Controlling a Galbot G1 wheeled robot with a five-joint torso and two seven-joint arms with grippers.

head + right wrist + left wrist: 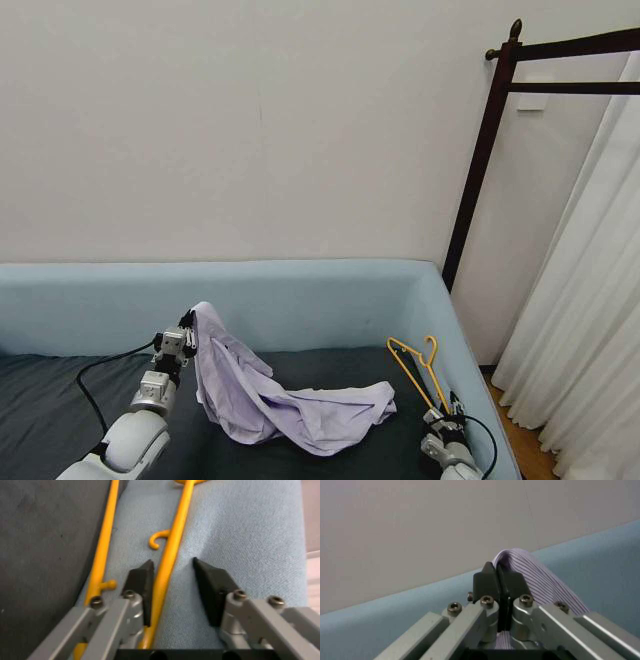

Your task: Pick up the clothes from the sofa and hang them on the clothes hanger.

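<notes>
i've got the left gripper [187, 333] raised in front of the backrest of the light blue fabric sofa [320, 290], above the left half of its dark grey seat cushion [40, 400]. in the left wrist view its black fingers [512, 583] are pressed together, clamped on a fold of the pale lilac pin-striped shirt [300, 405]. the cloth [540, 581] arches over the fingertips. from that pinch the shirt hangs down, and the rest lies crumpled across the middle of the sofa seat.

the right gripper [443, 408] sits low at the sofa's right end, beside the armrest. its fingers [212, 585] are apart, one on each side of a bar of the thin yellow wire hanger [175, 540], which lies along the blue armrest padding [245, 528]. the bar runs just beside one pad; i cannot tell if they touch.

a dark wooden clothes rack [478, 175] stands past the sofa's right end, with a white curtain [585, 340] beside it.
</notes>
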